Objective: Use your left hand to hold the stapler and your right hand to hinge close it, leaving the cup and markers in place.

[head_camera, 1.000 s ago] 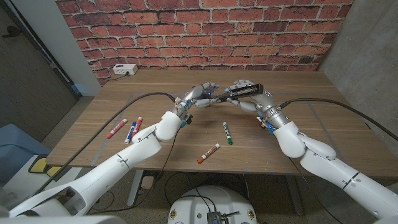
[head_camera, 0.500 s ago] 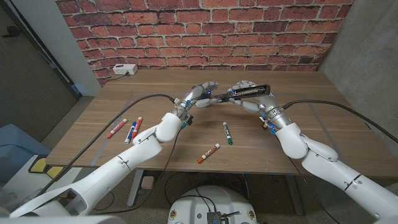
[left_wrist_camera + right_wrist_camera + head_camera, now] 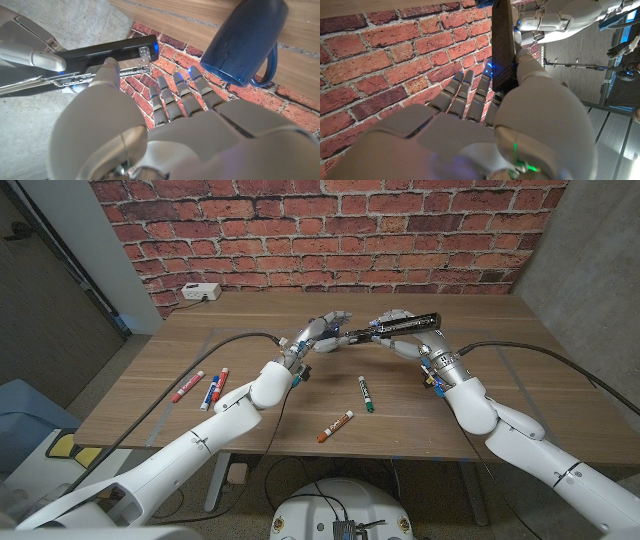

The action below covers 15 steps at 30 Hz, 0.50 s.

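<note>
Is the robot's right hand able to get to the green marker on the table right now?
Probably not right away. The right hand is busy on the black stapler, raised with the left hand. The green marker lies bare on the table nearer the robot, nothing covering it, so letting go first would free the way.

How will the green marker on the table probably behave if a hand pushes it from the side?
The green marker looks round and slim, lying flat on the smooth wooden table, so it would probably roll rather than slide. It appears stiff and light, so a small touch may move it far. Nothing lies against it, so it would likely keep rolling.
</note>
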### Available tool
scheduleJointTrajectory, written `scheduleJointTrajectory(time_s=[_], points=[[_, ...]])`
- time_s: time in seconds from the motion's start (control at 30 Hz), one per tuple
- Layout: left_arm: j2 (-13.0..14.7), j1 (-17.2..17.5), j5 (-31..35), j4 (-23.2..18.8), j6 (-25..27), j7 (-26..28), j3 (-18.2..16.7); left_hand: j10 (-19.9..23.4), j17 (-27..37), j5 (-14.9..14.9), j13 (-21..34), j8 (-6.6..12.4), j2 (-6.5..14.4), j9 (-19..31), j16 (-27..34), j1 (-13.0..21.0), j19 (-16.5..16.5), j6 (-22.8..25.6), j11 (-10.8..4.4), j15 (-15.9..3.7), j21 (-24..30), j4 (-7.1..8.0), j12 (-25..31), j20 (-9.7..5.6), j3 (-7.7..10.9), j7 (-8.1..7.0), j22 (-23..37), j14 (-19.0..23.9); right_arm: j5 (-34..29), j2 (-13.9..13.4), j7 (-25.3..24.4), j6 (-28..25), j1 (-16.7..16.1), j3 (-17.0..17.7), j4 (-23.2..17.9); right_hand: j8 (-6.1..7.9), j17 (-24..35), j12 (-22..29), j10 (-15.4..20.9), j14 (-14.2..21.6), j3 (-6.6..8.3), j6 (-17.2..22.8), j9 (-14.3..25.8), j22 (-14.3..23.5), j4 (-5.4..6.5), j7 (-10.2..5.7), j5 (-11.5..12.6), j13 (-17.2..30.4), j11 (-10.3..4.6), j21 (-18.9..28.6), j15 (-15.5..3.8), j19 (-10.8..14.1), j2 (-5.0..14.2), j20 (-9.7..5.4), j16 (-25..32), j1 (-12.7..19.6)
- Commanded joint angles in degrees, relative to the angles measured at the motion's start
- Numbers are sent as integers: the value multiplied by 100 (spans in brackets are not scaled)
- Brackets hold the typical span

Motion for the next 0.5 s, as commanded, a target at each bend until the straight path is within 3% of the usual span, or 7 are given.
scheduleJointTrajectory(time_s=[0.03, 0.13, 0.5], points=[[-27, -4, -166, 90, -132, -46, -18, 41, -47, 49, 10, -216, -151, -13, 31, -233, -9, -328, -4, -579, -70, -3, -72, 42, -135, -198, 2, 9, 117, 88, 78, -6, 45, 36, 126, -28, 31, 391, 841, 53, 156, 104, 31, 29, 119, -22, 1, 72, -684, 28, -1102, 38, 486, -76, 36, 516], [-44, 5, -223, 108, -188, -48, -33, -33, -79, 67, 8, -388, -269, -26, 27, -426, -18, -610, 5, -555, -122, 32, -151, 57, -255, -192, 4, -66, 124, 92, 82, -1, 47, 29, 156, -31, 41, 410, 834, 56, 158, 116, 42, 29, 119, -14, 0, 87, -691, 31, -1103, 41, 487, -70, 31, 525], [-93, 0, -329, 162, -344, -92, -31, -105, -119, 106, 7, -501, -314, -33, 1, -493, -33, -769, 54, -517, -173, 24, -227, 91, -294, -115, 5, -163, 189, 87, -3, 117, -28, 125, 140, -54, 77, 439, 825, 79, 155, 113, 78, 31, 128, -14, -3, 74, -684, 35, -1102, 45, 487, -67, 27, 542]])
